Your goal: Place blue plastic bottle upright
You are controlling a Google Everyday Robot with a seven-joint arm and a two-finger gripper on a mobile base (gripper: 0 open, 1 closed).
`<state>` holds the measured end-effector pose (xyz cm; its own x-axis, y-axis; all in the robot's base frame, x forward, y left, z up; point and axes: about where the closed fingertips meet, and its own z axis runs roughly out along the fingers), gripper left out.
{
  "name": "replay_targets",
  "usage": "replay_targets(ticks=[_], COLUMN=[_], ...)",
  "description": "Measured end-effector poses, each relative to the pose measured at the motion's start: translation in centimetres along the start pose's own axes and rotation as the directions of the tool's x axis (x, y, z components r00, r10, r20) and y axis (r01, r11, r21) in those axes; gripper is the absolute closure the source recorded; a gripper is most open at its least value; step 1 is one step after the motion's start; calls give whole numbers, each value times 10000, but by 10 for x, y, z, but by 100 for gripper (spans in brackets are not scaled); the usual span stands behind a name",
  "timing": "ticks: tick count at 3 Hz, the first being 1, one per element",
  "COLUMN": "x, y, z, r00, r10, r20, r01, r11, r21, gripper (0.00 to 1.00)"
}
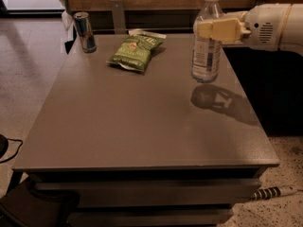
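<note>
Table [118,126]: grey-brown top, fills most of the view. Its right half is where the work goes on.

Arm [274,27]: white, comes in from the right edge at the far side and runs roughly level above the table, with the wrist pointing left.

Blue plastic bottle [206,60]: at the far right of the table, upright, white cap on top, label facing the camera. Its shadow falls on the surface just near of the base, so the base looks slightly above the top. Contact cannot be confirmed.

Gripper [208,30]: pale yellow fingers [222,30] clamped across the bottle's upper body, just below the shoulder, in a side grasp.

Green snack bag [135,51]: lies flat, far centre, well apart from the bottle.

Metal can [84,31]: stands at the far left corner and plays no part in the task.

Step, as judged: the set-down phase, with the bottle already vertical and in the grasp. The next move calls for a straight descent until the base sits flat, then the fingers spreading without dragging the bottle sideways, then a pull-back to the right. Risk: a light, tall bottle tips if it is released early or nudged.
</note>
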<state>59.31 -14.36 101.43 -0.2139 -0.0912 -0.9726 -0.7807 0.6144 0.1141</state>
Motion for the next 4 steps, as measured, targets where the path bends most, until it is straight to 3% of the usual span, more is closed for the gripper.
replay_targets(ticks=[1, 2, 4], x=[10, 27, 48], y=[21, 32, 44], z=[-3, 2, 11], r00=[9926, 9854, 9819], r10=[-1143, -1533, -1600], r20=[418, 746, 1015], r01=[1145, 1532, 1610], r11=[9934, 9882, 9869], r21=[-43, 66, -25], gripper=[100, 100, 100])
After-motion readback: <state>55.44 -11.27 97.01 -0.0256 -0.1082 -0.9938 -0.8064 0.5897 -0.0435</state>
